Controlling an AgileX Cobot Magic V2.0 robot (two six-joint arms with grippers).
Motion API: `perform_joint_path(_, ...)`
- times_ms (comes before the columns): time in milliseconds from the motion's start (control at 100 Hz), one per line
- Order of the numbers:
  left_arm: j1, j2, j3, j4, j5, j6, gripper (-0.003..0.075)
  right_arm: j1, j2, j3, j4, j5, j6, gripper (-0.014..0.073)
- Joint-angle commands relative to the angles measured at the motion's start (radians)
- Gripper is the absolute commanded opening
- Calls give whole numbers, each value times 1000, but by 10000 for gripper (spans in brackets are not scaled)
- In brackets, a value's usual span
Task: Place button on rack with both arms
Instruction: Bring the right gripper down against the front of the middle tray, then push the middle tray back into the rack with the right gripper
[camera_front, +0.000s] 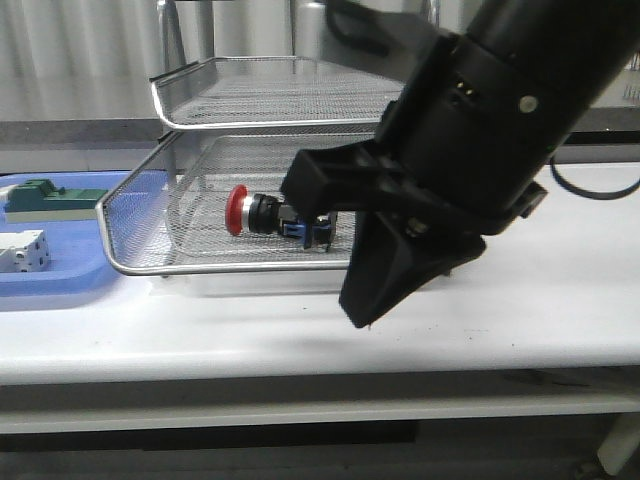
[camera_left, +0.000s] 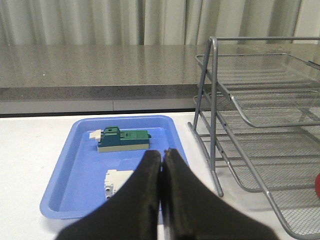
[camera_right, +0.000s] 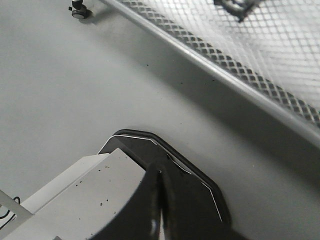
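Observation:
The button (camera_front: 262, 214) lies on its side in the lowest tier of the wire rack (camera_front: 200, 75), red cap to the left. My right arm fills the front view's right half. Its gripper (camera_front: 365, 318) is shut and empty, pointing down at the white table just in front of the rack's front rim, right of the button. In the right wrist view the shut fingertips (camera_right: 159, 172) hover over the table, apart from the rack rim (camera_right: 200, 57). My left gripper (camera_left: 163, 152) is shut and empty held level, well short of a blue tray, left of the rack (camera_left: 215, 100). It does not show in the front view.
A flat blue tray (camera_front: 60, 280) left of the rack holds a green block (camera_front: 45, 195) and a white block (camera_front: 25, 250); they also show in the left wrist view (camera_left: 122, 137) (camera_left: 115, 181). A black cable (camera_front: 590, 190) lies at the right. The table's front edge is near.

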Motion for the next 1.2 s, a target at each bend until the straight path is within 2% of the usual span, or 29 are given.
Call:
perform_joint_path(0, 4, 7, -27, -16, -78, -7, -20, 22, 5, -58, -9, -36, -16, -66)
perform_joint_path(280, 4, 7, -27, -16, -78, -7, -20, 50, 77, -106, -54, -48, -16, -66)
perform_joint_path(860, 4, 7, -27, -16, -78, -7, -20, 51, 147, -172, -265, -109, -15, -66)
perform_joint_path(1190, 4, 7, -27, -16, -78, -7, -20, -12, 152, -213, -298, -124, -15, -66)
